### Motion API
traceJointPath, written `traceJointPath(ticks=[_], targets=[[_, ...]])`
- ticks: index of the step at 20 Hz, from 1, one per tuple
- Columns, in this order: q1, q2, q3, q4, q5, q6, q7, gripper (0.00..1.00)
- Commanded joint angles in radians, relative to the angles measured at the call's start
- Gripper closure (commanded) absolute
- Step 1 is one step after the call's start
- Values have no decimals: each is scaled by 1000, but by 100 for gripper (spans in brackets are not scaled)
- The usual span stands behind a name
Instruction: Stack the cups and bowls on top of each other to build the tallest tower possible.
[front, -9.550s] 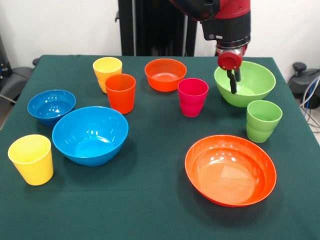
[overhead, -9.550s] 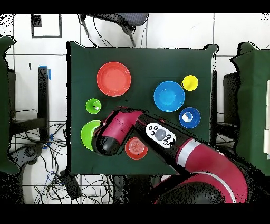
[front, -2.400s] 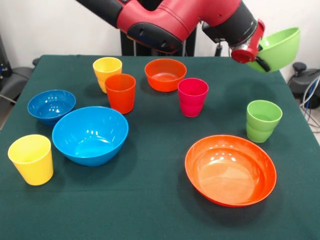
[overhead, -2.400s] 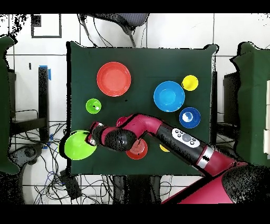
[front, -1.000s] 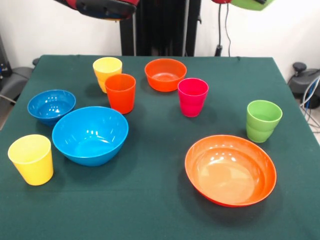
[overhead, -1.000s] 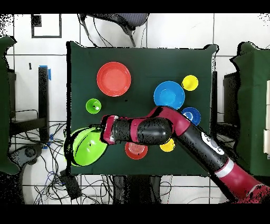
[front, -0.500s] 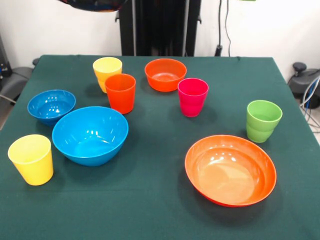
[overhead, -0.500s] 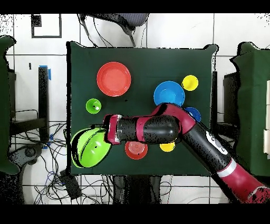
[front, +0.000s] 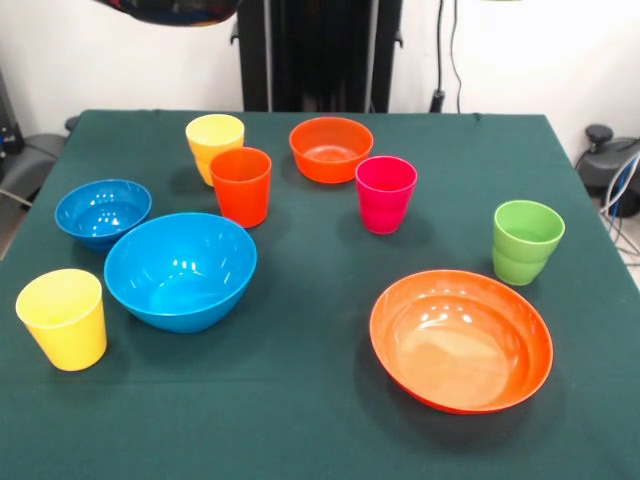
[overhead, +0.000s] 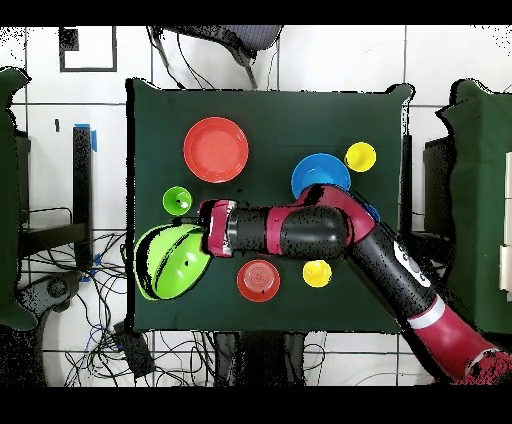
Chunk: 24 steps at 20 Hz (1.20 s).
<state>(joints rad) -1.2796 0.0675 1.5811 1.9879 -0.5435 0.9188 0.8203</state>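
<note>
Lime green bowl (overhead: 170, 262) seen overhead only | end effector (overhead: 204, 240) gripping its rim | front view: neither

left side: the big blue bowl (front: 180, 270), small blue bowl (front: 102, 211) and near yellow cup (front: 62, 318) crowd together, narrow gaps only.
back row: far yellow cup (front: 214, 143) touches or nearly touches the orange cup (front: 241, 186); small orange bowl (front: 331, 149) and pink cup (front: 385, 193) stand close beside.
right side: green cup (front: 527, 241) just behind the wide orange bowl (front: 461, 340).
open cloth: the table (front: 300, 420) is bare along the near edge, down the middle lane, and at the far right corner.
overhead: the arm (overhead: 300, 232) and the raised green bowl (overhead: 170, 262) hang above.
</note>
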Motion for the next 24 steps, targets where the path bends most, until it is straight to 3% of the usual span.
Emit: traceJointPath(ticks=[1,5,10,17,24], targets=[[33,48,-23,-130,-4,75,-350,100],[42,35,-26,-161,-10,74,-362,100],[45,73,-43,-168,-4,60,-376,100],[36,129,-85,-197,-58,34,-476,100],[30,164,-119,-210,-114,-12,-510,100]])
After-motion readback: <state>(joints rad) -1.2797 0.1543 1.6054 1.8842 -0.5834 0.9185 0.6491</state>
